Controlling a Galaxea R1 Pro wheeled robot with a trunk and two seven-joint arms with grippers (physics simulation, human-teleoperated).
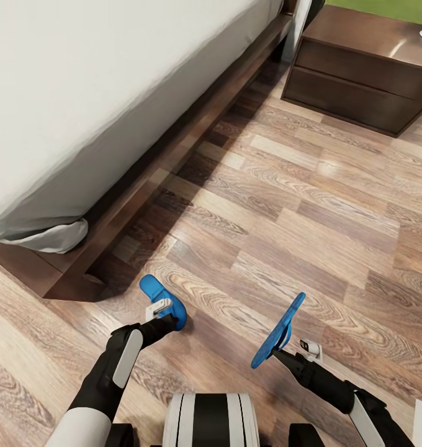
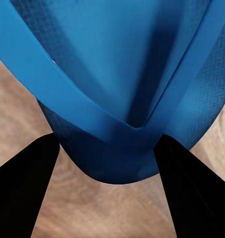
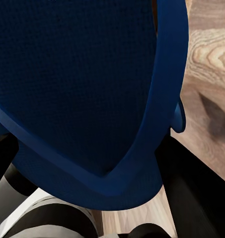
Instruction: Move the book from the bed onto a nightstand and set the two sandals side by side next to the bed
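Left gripper [image 1: 164, 313] clamped on one sandal [image 1: 163, 300], held low near the bed frame's foot corner; right gripper [image 1: 284, 347] pinching the other sandal [image 1: 279, 332], tilted steeply on edge above the floor [image 1: 310, 205], well apart from the first; bed [image 1: 80, 93] along the left, nightstand [image 1: 366, 74] at its head end; book unseen. Likely step: setting the pair down; level the right sandal, bring both soles parallel and close beside the frame, lower to the floor before releasing.

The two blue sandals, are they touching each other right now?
Apart. In the head view, bare floor separates the left gripper's sandal from the right gripper's sandal.
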